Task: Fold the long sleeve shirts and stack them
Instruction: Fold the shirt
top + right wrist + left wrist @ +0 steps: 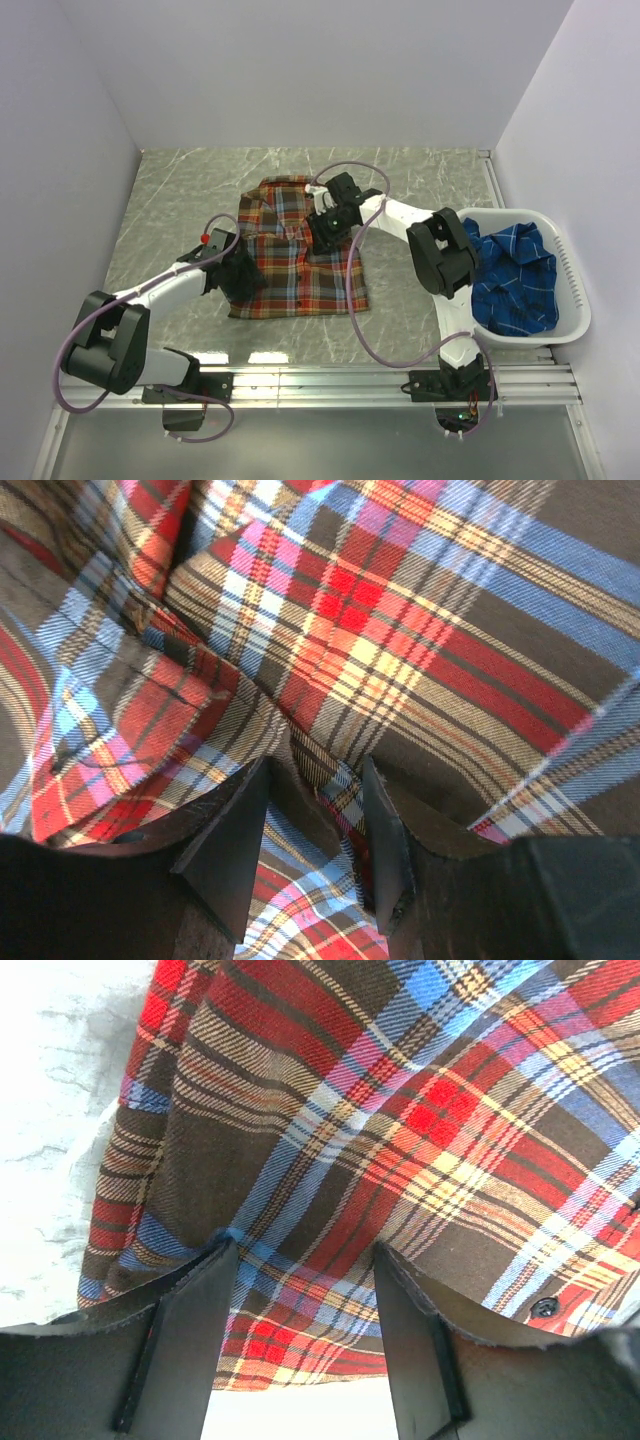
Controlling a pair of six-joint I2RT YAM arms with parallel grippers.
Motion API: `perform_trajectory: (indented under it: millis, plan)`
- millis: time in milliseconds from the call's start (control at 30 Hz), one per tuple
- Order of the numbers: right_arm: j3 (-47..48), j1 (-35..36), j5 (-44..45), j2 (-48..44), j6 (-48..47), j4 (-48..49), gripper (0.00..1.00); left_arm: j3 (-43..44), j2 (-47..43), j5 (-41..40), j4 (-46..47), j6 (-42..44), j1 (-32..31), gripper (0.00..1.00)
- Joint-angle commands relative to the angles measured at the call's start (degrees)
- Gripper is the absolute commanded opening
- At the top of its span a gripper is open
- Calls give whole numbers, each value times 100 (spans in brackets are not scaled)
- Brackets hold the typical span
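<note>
Since red shirt is limp, light, I'd pinch edge below left tool, jaws parted; right tool straddles fold, grip unclear.

Top cam sits high above and behind the arm bases, tilted down toward the far wall. It takes in the whole table, with the basket on the right. Left wrist cam peers past the left gripper, super close on the left near edge of the red plaid shirt, plus a sliver of table. Right wrist cam looks past the right gripper, even tighter, plaid filling the frame. All three share that shirt.
</note>
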Motion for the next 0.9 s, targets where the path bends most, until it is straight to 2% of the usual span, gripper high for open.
perform_trajectory:
  millis: [0,167,200,267,300,333,600,867]
  plan:
    - [289,92,-168,52,-155,-15,50,-296,108,-172,-53,-45,-5,64]
    - [386,128,-283,78,-207,-68,43,-314,160,-137,-36,-36,-5,63]
    - [394,128,-283,35,-208,-94,33,-314,161,-137,-36,-45,-5,63]
    - [395,128,-239,-35,-243,-103,21,-323,152,-137,-27,-36,-5,63]
    - [368,136,-143,-132,-243,-60,5,-331,126,-146,-36,-36,-5,63]
    - [342,128,-64,-193,-234,-33,0,-340,117,-146,-36,-36,-5,63]
    - [254,66,306,-668,-181,-15,0,-367,90,-199,-80,-45,12,63]
    - [-221,40,455,-1196,-41,363,0,-411,2,-216,-106,-63,48,63]
